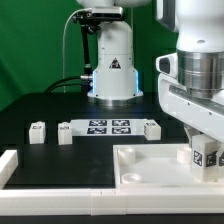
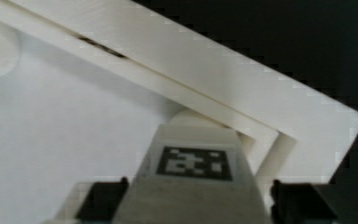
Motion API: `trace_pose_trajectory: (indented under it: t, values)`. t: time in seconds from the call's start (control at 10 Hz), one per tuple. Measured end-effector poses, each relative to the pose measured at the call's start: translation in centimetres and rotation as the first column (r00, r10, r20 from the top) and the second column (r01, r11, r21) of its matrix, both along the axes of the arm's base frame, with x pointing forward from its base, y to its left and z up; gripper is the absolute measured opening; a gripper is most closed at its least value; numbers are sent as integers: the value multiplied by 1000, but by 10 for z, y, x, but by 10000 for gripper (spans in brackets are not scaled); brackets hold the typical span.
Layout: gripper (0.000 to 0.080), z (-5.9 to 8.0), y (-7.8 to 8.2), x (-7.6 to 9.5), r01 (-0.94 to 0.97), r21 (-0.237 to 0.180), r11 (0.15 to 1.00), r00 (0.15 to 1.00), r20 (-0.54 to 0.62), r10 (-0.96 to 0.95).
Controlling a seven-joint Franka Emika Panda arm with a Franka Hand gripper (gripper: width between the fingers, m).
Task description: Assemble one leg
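Observation:
My gripper (image 1: 205,160) is at the exterior view's right, opening around a leg (image 1: 210,152), a small white post with a black-and-white tag. The leg is upright over the right corner of the large flat white square board (image 1: 140,168) with the raised rim. In the wrist view the leg (image 2: 194,140) sits between the two dark fingers (image 2: 101,200), tag facing the camera, right by the board's rim corner (image 2: 274,125). I cannot tell whether the leg touches the board. My gripper (image 2: 199,208) is letting go of the leg's sides.
The marker board (image 1: 105,127) lies behind the square board. Three more legs (image 1: 38,130) (image 1: 64,130) (image 1: 152,128) stand beside it. A white raised piece (image 1: 10,162) sits at the front left. The robot base (image 1: 112,65) stands at the back.

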State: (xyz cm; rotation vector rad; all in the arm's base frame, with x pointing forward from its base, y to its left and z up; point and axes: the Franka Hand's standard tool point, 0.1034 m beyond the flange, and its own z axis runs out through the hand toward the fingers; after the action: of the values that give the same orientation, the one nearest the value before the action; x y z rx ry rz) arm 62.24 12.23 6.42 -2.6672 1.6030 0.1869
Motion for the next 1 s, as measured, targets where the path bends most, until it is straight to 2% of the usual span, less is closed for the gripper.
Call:
trace_pose_trajectory:
  t: [0.1, 0.2, 0.3, 0.4, 0.5, 0.9, 1.0]
  values:
    - [545, 0, 0, 0, 1, 0, 1000, 1000, 0, -1]
    - [545, 0, 1, 0, -55, 3, 998, 998, 4, 55]
    - [628, 0, 0, 0, -221, 12, 975, 975, 19, 220]
    - [643, 0, 1, 0, -304, 19, 952, 952, 27, 304]
    - [643, 0, 1, -1, -445, 22, 895, 895, 41, 444]
    - [649, -1, -2, 0, -775, 25, 632, 632, 78, 771]
    - [649, 0, -3, 0, -846, 19, 533, 532, 85, 842]
